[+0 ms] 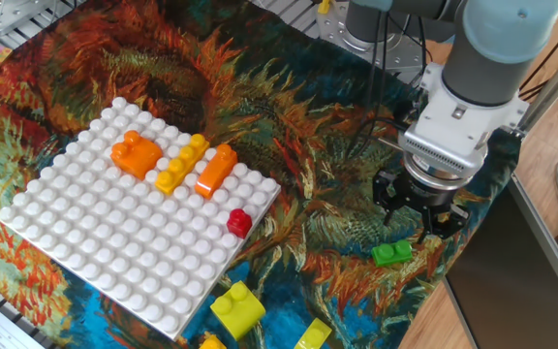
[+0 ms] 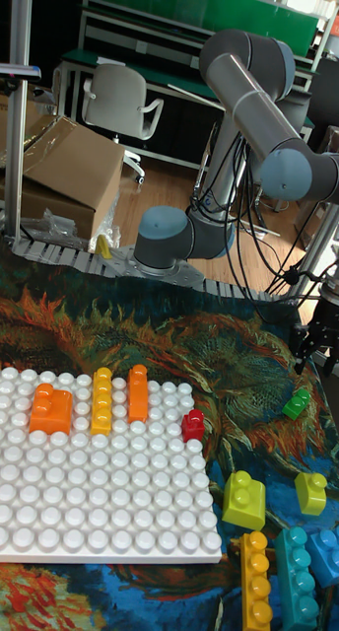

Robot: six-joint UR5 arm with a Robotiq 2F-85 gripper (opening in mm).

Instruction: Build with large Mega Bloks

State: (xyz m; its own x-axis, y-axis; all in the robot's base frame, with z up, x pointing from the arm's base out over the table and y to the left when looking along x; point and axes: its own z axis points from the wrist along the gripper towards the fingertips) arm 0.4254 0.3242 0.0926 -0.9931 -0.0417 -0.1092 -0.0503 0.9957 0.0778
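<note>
Here, green brick (image 1: 391, 253) below pincer (image 1: 420, 221), apart

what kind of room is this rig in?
Likely a robotics lab or workshop: an office chair, cardboard boxes and metal shelving stand behind the table.

Bright, even indoor light, soft shadows, glare on the white baseplate (image 1: 114, 252) studs, focus mostly sharp.

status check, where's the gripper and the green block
Gripper open, empty, hovering above green block. Block loose on the cloth, off the baseplate. Nothing between them.
</note>
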